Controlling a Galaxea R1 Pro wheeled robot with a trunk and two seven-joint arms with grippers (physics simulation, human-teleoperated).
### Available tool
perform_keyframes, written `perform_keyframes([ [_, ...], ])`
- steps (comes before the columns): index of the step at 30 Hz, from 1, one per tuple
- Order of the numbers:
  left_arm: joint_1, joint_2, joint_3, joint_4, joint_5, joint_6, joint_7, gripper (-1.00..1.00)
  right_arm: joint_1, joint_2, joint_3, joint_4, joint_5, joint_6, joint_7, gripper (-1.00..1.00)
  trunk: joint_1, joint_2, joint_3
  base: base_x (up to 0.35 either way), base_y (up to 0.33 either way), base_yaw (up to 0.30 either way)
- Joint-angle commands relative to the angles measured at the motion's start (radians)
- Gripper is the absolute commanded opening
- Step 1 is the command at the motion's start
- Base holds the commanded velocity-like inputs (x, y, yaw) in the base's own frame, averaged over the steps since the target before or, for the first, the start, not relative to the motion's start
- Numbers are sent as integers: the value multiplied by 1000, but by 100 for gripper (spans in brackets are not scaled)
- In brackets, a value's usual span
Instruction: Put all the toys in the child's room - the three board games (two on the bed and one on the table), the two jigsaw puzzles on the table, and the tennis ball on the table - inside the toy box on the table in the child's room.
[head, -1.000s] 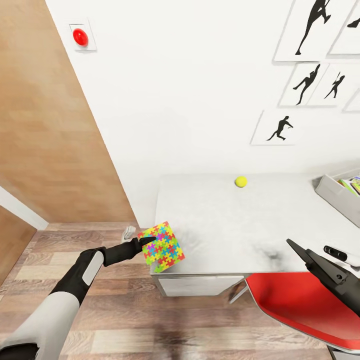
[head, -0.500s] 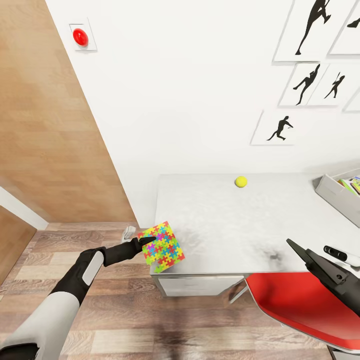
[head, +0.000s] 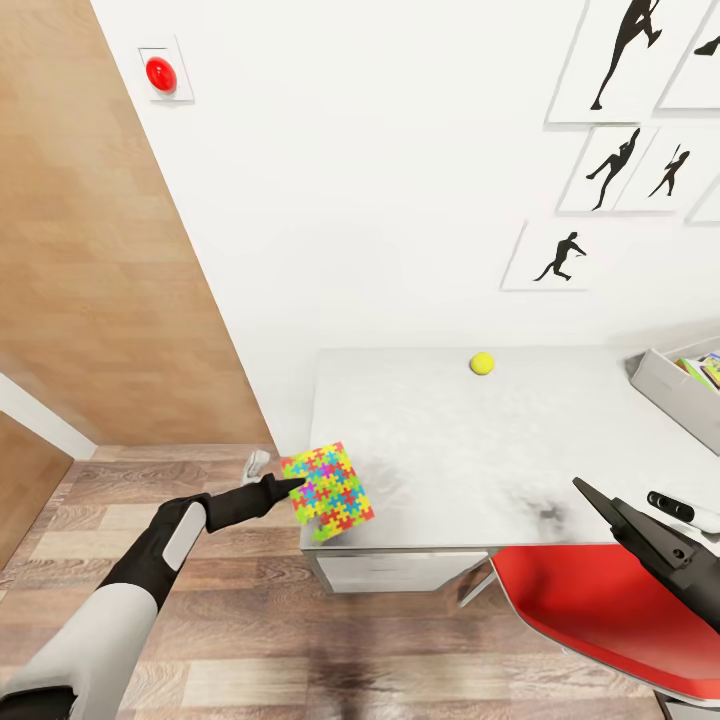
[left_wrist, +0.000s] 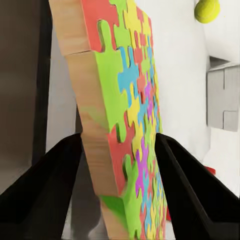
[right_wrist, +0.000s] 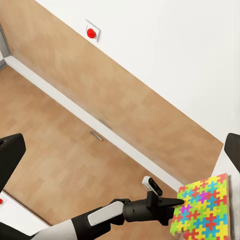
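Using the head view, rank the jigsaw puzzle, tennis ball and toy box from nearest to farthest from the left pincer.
1. Jigsaw puzzle, held in the left pincer at the table's near left corner.
2. Tennis ball, at the table's back edge by the wall.
3. Toy box, far right end.

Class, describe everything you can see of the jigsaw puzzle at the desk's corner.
The jigsaw puzzle is a thin board of interlocking red, yellow, blue, green and purple pieces, its edge looking like pale wood. It sits tilted over the near left corner of the table, partly overhanging. The left gripper closes on it, one finger on each face.
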Motion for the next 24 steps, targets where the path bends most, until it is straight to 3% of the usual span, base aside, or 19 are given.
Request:
perform_keyframes([
  [1,0,0,2,1,-12,-4,-3,-100,-1,0,0,0,-1,10,2,100,1,-2,-2,0,0,0],
  [11,0,0,3,1,-12,-4,-1,-100,-1,0,0,0,-1,10,2,100,1,-2,-2,0,0,0],
  [16,0,-1,46,1,-12,-4,-3,-100,0,0,0,0,-1,10,2,100,1,-2,-2,0,0,0],
  [24,0,0,58,-4,-11,8,-4,-100,0,2,0,0,-1,9,-1,100,1,-2,-2,0,0,0],
])
